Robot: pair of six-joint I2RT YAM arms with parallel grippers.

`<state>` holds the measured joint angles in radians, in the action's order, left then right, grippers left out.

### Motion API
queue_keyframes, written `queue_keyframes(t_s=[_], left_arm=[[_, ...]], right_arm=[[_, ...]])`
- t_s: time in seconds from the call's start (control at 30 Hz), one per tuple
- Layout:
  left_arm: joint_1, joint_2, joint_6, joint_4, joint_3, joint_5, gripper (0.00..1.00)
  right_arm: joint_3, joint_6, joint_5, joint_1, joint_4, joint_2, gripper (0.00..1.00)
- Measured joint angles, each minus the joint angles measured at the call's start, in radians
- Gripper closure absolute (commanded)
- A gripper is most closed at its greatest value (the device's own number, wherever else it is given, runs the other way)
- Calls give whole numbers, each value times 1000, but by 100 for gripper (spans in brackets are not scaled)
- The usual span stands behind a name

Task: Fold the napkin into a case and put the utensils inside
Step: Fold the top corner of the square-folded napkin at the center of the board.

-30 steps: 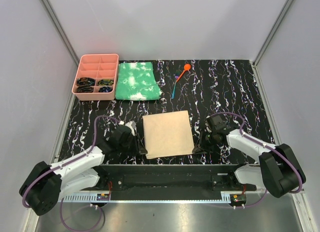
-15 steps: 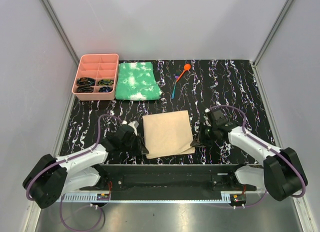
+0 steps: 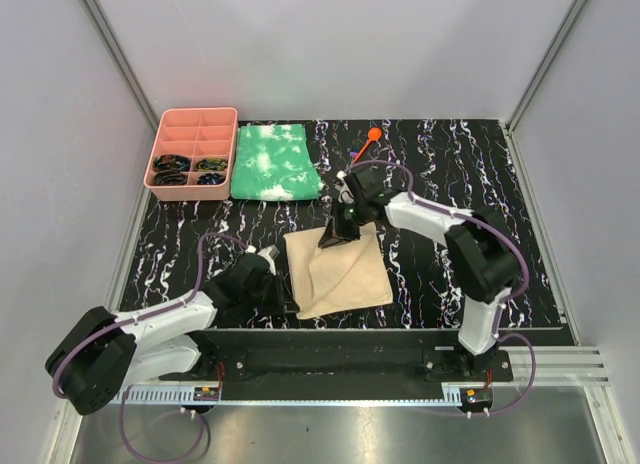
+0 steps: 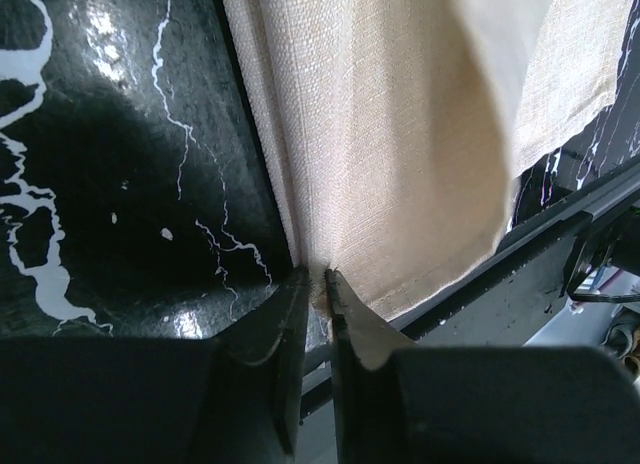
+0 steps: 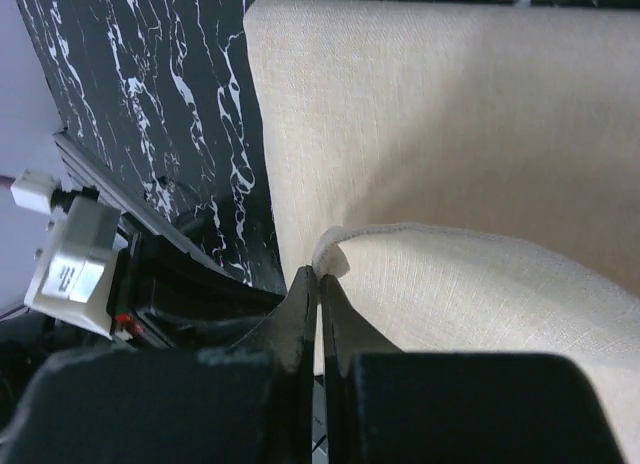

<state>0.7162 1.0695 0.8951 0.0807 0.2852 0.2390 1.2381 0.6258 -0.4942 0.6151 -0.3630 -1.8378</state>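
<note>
left end effector: low at the near-left corner of the plain tan soft cloth napkin. My jaws are almost together and pinch the hemmed edge between the tips. The corner is held down against the surface.
right end effector: my jaws are almost closed and nip one napkin corner between the tips. My right arm reaches across to mid-surface, with the tips over the napkin's far half.
napkin position: near-centre of the black white-veined marble-look surface, between my two arms.
napkin shape: not flat. The corner in my right end effector is raised and drawn over the rest. A slanted flap sits above the lower layer, and creases run from the raised corner toward the near edge.
left wrist view: the cloth rises in a rounded fold above the pinched edge. The rail at the surface's near edge is just beside the tips.
right wrist view: the hem curls right at my tips, and the flat lower layer spreads beyond them.
orange plastic spoon with round head: far-centre of the surface, just past my right arm, well apart from the napkin.
green-and-white mottled folded cloth: far-left, lying flat.
pink plastic compartment tray: far-left corner, just beside the green cloth. Small dark items sit in its near compartments.
</note>
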Motion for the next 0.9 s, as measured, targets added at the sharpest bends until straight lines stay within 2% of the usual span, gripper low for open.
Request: queue_keyframes(t_s=[0.1, 0.17, 0.3, 0.43, 0.7, 0.9], left_arm=[[1, -37, -5, 39, 2, -3, 71], [1, -71, -4, 87, 18, -9, 71], [1, -80, -4, 105, 73, -7, 78], [1, -27, -3, 84, 85, 2, 82], [1, -15, 3, 81, 50, 8, 84], [2, -23, 5, 80, 27, 8, 84]], right_arm=[[74, -2, -26, 4, 8, -91, 100], [100, -2, -39, 5, 7, -126, 100], [129, -5, -55, 7, 5, -156, 100], [152, -7, -76, 11, 8, -161, 100], [165, -7, -89, 27, 9, -167, 100], [213, 2, -114, 34, 27, -231, 100]])
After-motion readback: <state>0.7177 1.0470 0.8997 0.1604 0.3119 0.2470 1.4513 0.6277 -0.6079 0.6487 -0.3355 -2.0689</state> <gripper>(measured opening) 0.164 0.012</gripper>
